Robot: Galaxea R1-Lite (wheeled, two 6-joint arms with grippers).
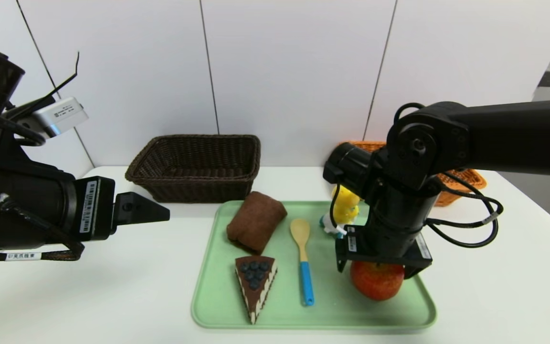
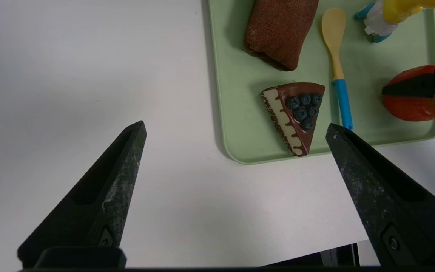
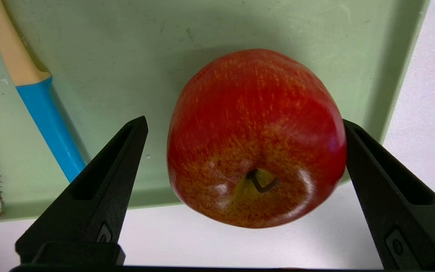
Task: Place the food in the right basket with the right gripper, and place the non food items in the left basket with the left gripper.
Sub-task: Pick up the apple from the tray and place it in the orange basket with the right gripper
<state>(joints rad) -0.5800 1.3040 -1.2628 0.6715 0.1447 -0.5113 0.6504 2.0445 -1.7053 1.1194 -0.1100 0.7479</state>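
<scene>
A red apple (image 1: 377, 282) (image 3: 255, 139) sits at the near right corner of the green tray (image 1: 217, 306). My right gripper (image 1: 376, 267) (image 3: 244, 121) is lowered over the apple and open; its fingers straddle the fruit, one with a clear gap and the other close against its side. Also on the tray are a chocolate cake slice (image 1: 256, 282) (image 2: 296, 113), a wooden spoon with a blue handle (image 1: 302, 258) (image 2: 338, 71), a rolled brown towel (image 1: 256, 220) and a yellow toy (image 1: 344, 210). My left gripper (image 1: 160, 214) (image 2: 235, 124) hangs open and holds nothing, above the table left of the tray.
A dark brown wicker basket (image 1: 194, 167) stands at the back, left of centre. An orange wicker basket (image 1: 461, 184) stands at the back right, mostly hidden behind my right arm. The white table's near edge runs well past the tray's front rim.
</scene>
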